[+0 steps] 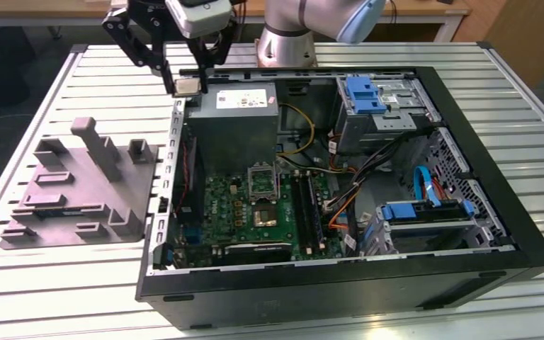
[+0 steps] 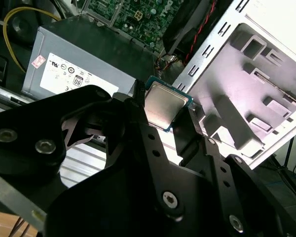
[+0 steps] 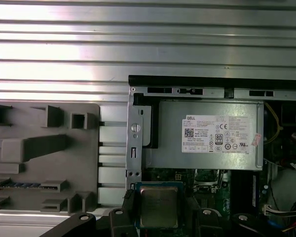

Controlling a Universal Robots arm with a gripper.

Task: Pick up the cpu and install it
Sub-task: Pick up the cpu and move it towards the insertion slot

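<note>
Presently, starting at the exterior view's left: grey plastic fixture (image 1: 78,195) lies flat on the slatted table (image 1: 26,297), pegs upright, just beside the open computer case (image 1: 348,294).

Next along, my gripper (image 1: 189,84) hangs over the case wall nearest the fixture, at the corner by the power supply (image 1: 239,117). It is pinched onto the cpu (image 1: 189,88). The chip is held in the air, clear of the case edge and touching nothing but my tool.

In the second wrist view the cpu (image 2: 165,106) sits tilted between my two black fingers (image 2: 143,128), one on each opposite side. Its silver top is plain to see and a thin green edge shows around it. In the first wrist view the grip looks the same: cpu (image 3: 159,206) clamped, with the power supply (image 3: 207,136) and the fixture (image 3: 39,153) beyond it.

Further toward the exterior view's right, inside the case: green motherboard (image 1: 239,212) with the dark metal-framed socket (image 1: 264,212) set in it, well apart from the chip. Yellow wires (image 1: 300,131) run beside the power supply. Last, blue-tabbed drive cages (image 1: 376,99) along the far side.
</note>
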